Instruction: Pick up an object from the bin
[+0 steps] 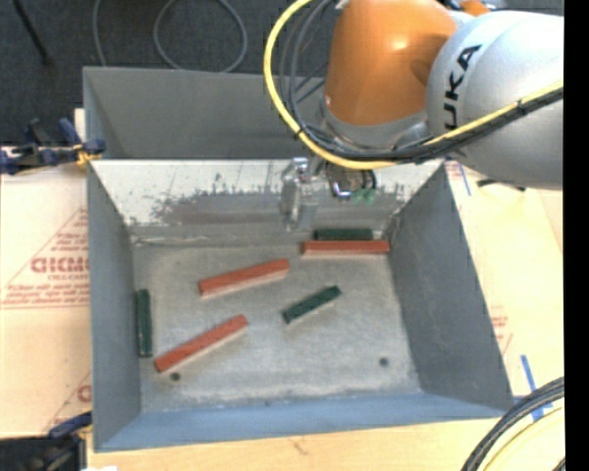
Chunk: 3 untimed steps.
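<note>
My gripper [319, 196] hangs under the orange cover at the back of the bin, close to the rear wall. Its fingers stand apart and open, with nothing between them; the left metal finger [294, 199] shows plainly. Just below it, against the back wall, a dark green stick [342, 234] lies with a red stick [346, 247] alongside its front. A second red stick [243, 277] lies slanted near the middle of the floor. A short green stick [310, 303] lies to its lower right.
Another red stick [200, 343] lies slanted at the front left. A dark green stick [142, 322] lies along the left wall. The arm and its yellow cables reach in from the upper right, over the back right corner.
</note>
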Tool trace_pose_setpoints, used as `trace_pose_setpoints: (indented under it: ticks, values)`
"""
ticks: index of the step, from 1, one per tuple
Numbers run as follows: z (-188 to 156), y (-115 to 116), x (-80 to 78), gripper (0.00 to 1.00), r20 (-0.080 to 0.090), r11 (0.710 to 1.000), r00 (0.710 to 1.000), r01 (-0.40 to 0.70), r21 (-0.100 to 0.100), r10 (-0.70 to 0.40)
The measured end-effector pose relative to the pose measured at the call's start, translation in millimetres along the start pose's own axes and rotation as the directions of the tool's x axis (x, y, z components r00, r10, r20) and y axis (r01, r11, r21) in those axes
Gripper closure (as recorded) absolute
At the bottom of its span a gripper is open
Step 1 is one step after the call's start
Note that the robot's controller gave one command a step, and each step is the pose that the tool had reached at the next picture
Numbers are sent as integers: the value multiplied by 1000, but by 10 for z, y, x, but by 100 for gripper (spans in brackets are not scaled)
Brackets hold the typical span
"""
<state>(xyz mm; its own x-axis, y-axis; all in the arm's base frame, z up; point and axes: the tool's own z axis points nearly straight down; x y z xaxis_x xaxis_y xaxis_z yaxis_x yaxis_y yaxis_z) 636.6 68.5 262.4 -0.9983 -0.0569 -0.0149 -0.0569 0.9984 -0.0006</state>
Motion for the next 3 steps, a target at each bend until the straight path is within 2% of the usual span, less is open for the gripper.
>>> trace_pose_setpoints:
  ticks: [1, 2, 3]
  values:
    - [56, 3, 18, 0, -10, 1000, 1000, -2, -1, 2]
    - [1697, -656, 98, 0, -18, 995, 995, 100, 0, -100]
    - [1903, -442, 109, 0, -11, 992, 992, -128, 0, 128]
